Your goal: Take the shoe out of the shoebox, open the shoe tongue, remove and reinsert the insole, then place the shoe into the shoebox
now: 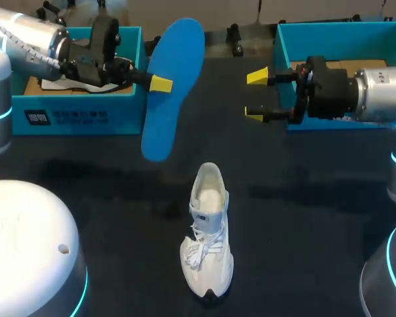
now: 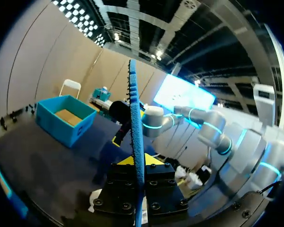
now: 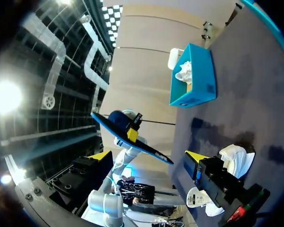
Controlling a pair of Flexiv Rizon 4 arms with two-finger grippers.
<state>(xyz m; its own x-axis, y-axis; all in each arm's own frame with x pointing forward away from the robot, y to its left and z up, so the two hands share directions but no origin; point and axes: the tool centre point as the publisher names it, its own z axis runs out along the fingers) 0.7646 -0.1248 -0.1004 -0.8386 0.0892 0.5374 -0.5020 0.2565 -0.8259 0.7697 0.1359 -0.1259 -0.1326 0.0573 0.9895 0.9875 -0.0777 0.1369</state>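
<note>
My left gripper (image 1: 161,84) is shut on a blue insole (image 1: 175,79) and holds it on edge in the air above the table, between the two boxes. In the left wrist view the insole (image 2: 135,123) runs edge-on between the yellow tips of that gripper (image 2: 135,161). A white shoe (image 1: 208,231) stands upright on the dark table, toe toward the front edge, tongue pulled open. My right gripper (image 1: 256,96) hangs open to the right of the insole, not touching it. In the right wrist view the insole (image 3: 128,137) lies ahead of the open right gripper (image 3: 149,156), with the shoe (image 3: 234,158) beside it.
A blue shoebox (image 1: 79,115) at the back left holds another white shoe under my left arm. A second blue box (image 1: 287,46) stands at the back right behind my right gripper. Dark tabletop (image 1: 119,198) surrounds the shoe.
</note>
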